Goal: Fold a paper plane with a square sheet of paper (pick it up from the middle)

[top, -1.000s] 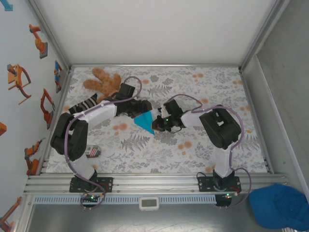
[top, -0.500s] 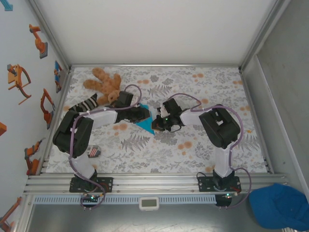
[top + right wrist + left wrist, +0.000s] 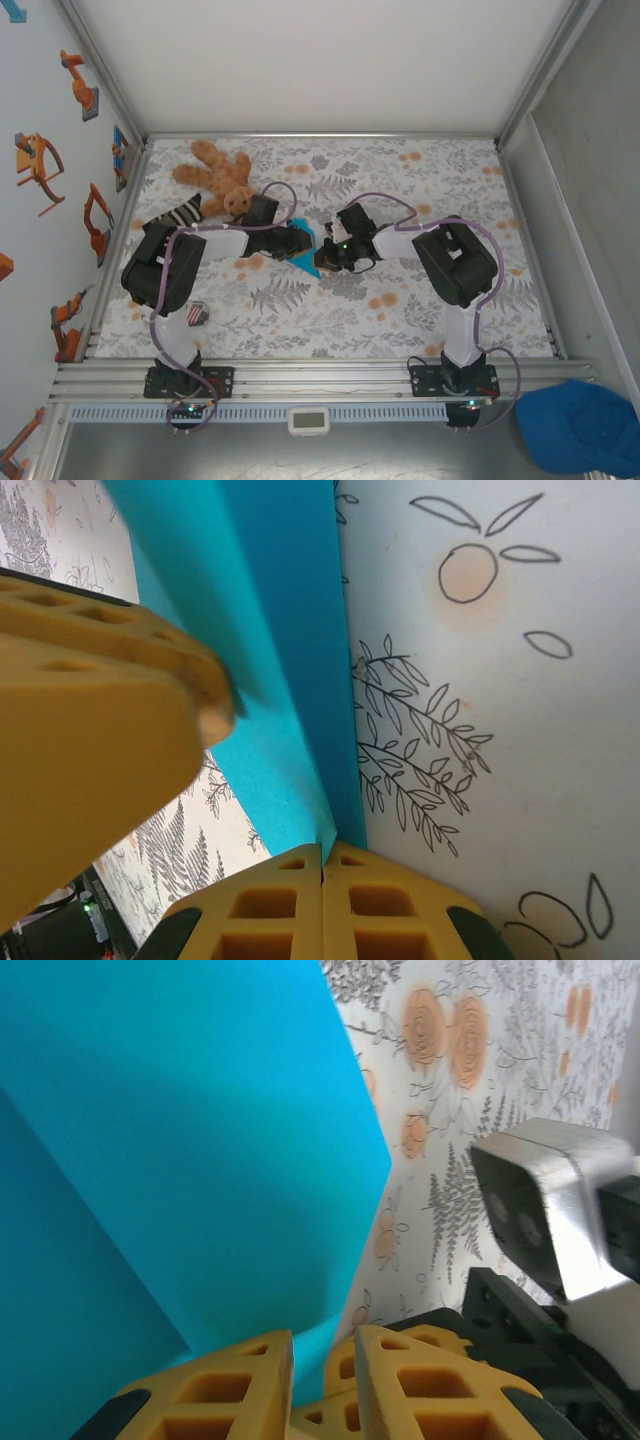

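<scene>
Looking down from the top camera, both arms are reaching into the middle of the floral-print table and meeting at one spot. That's where the thin cyan-blue folded sheet of paper is, held by the right one instead of lying flat.

The left hand has its yellow fingers nearly together with the bottom edge of the paper running down into the narrow slot between them, but it isn't clamped on the sheet yet. From that wrist camera the paper rises as a big slanted panel with a crease down its left part, and the table pattern shows to the right of it.

The right hand is fully pinched, pads pressed together right on a pointed corner of the same paper. One of the left hand's fingers sits big and blurry right beside it.

A brown teddy bear and a striped sock lie at the far left of the table. A dark blue fabric cap sits off the table, near right.
</scene>
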